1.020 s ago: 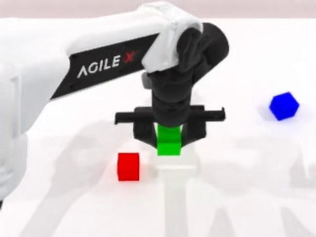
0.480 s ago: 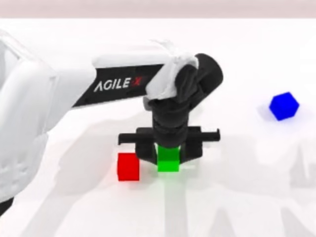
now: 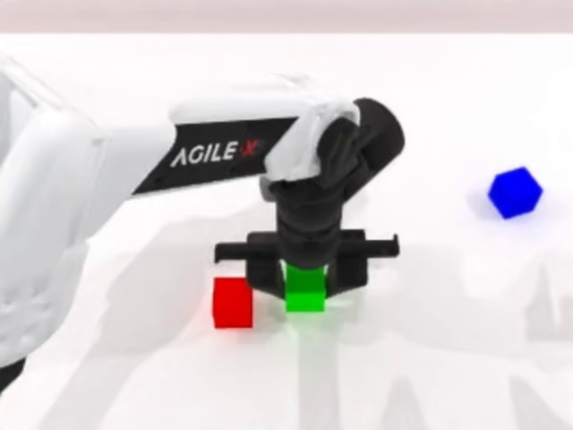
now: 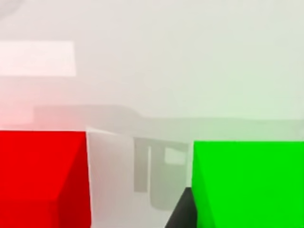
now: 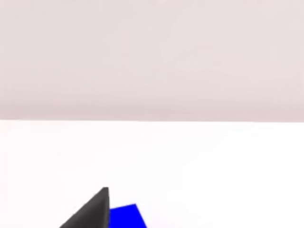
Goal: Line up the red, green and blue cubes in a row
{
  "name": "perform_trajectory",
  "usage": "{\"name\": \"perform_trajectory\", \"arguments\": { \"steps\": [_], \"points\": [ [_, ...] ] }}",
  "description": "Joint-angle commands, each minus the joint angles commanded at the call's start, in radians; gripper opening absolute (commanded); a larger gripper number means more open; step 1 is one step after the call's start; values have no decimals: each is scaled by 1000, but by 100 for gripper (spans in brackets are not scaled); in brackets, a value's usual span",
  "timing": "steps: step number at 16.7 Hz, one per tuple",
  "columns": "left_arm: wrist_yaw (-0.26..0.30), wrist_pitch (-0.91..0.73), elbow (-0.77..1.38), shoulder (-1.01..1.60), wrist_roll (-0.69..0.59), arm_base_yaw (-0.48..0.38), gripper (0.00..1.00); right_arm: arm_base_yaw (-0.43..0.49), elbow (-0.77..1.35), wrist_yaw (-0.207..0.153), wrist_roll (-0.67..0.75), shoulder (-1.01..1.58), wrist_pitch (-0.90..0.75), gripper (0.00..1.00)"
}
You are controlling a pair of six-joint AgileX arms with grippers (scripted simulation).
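Now, from the top view, my left gripper [image 3: 305, 279] is low over the table [image 3: 430, 358], with its two fingers on either side of the green cube [image 3: 305, 293]. They look closed on it, so I think it has hold of the cube. The green cube sits just beside the red cube [image 3: 233, 302], with a small gap between them. I think it is held there so the two make the start of a row. The blue cube [image 3: 515, 192] is well apart, far over on the right side and higher up in the picture, turned a bit. It is not in the row yet. I cannot see my right arm in this view.

Next, the left wrist view. The red cube [image 4: 42, 178] and the green cube [image 4: 249, 183] stand side by side on the table, apart, with their fronts nearly even. A dark finger [image 4: 183, 211] touches the green cube's side.

Last, the right wrist view. A dark fingertip [image 5: 90, 211] shows right next to the blue cube [image 5: 126, 216]. I cannot tell how wide the right gripper is. I think it waits there to take the blue cube.
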Motion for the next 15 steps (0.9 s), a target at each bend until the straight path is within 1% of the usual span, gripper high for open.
{"name": "perform_trajectory", "arguments": {
  "steps": [7, 8, 15],
  "points": [
    [0, 0, 0, 0, 0, 0, 98, 0, 0, 0, 0, 0, 0, 100],
    [0, 0, 0, 0, 0, 0, 100, 0, 0, 0, 0, 0, 0, 100],
    [0, 0, 0, 0, 0, 0, 100, 0, 0, 0, 0, 0, 0, 100]
  ]
}}
